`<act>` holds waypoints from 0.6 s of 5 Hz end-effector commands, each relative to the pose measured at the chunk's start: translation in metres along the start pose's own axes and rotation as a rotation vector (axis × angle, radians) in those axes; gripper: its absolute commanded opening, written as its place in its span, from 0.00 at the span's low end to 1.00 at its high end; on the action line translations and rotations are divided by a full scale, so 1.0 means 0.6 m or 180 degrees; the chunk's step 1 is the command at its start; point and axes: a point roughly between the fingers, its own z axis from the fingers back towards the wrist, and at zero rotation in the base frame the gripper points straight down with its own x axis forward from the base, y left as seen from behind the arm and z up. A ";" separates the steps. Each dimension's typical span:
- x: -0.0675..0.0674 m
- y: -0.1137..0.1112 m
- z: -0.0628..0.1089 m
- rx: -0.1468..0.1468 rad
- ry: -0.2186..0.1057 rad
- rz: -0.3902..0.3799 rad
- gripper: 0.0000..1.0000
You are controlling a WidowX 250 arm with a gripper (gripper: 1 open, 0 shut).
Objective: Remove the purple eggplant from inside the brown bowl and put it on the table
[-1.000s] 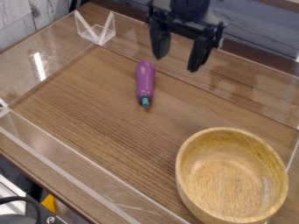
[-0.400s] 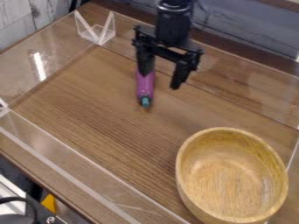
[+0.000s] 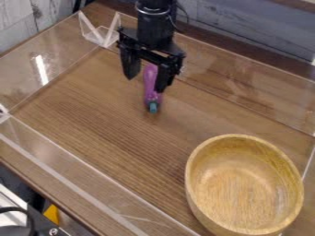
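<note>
The purple eggplant (image 3: 150, 95) lies on the table (image 3: 87, 129), its teal stem cap towards the camera. It is well apart from the brown bowl (image 3: 212, 153), which stands at the front right with nothing inside. My gripper (image 3: 147, 82) points straight down over the eggplant's far half. Its jaws are open, with one dark finger (image 3: 129, 70) on each side of the eggplant. I cannot tell whether they touch it.
Low clear acrylic walls (image 3: 37, 64) border the tabletop. A small clear angled stand (image 3: 99, 29) sits at the back left corner. A dark cable and clamp (image 3: 25, 221) show at the front left, outside the wall.
The gripper has moved left and down from beside the eggplant to straddle it, staying open. The eggplant and the bowl have not moved.
</note>
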 end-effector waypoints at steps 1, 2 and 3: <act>0.019 0.023 0.030 0.0070 -0.0241 0.0003 1.00; 0.022 0.005 0.004 0.0074 -0.0242 0.0000 1.00; 0.026 -0.016 -0.023 0.0089 -0.0257 -0.0003 1.00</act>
